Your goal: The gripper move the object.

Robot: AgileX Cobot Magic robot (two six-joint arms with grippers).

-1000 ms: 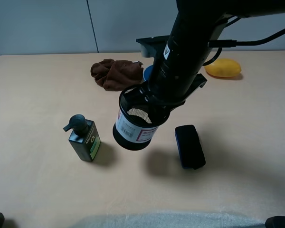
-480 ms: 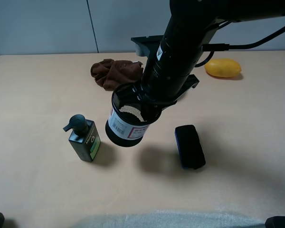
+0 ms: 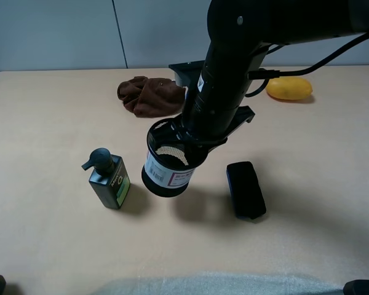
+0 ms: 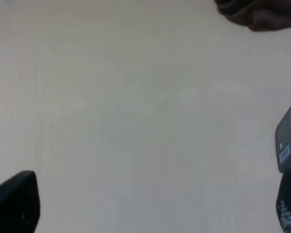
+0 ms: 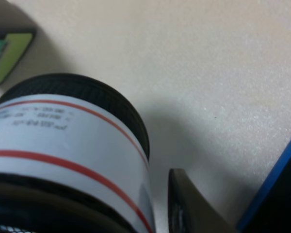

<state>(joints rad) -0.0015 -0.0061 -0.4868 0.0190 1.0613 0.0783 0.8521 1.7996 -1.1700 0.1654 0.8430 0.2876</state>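
Note:
The black wire-mesh pen cup (image 3: 168,167) with a white-and-red label hangs tilted just above the table, between the pump bottle and the flat case. My right gripper (image 3: 184,135) reaches across from the right and is shut on the cup's rim, one jaw inside the mesh. In the right wrist view the cup's label (image 5: 63,145) fills the left side, with one dark finger (image 5: 184,206) beside it. My left gripper (image 4: 150,213) is open and empty over bare table; both dark fingers show at the frame's edges.
A dark green pump bottle (image 3: 108,179) stands left of the cup. A flat black case (image 3: 246,189) lies right of it. A brown cloth (image 3: 149,95) and a yellow fruit-like thing (image 3: 289,88) lie at the back. The cup's shadow (image 3: 200,208) falls between cup and case.
The right arm has carried the cup a little to the left, toward the pump bottle, and lowered it; its shadow is closer to it now. Everything else stayed put.

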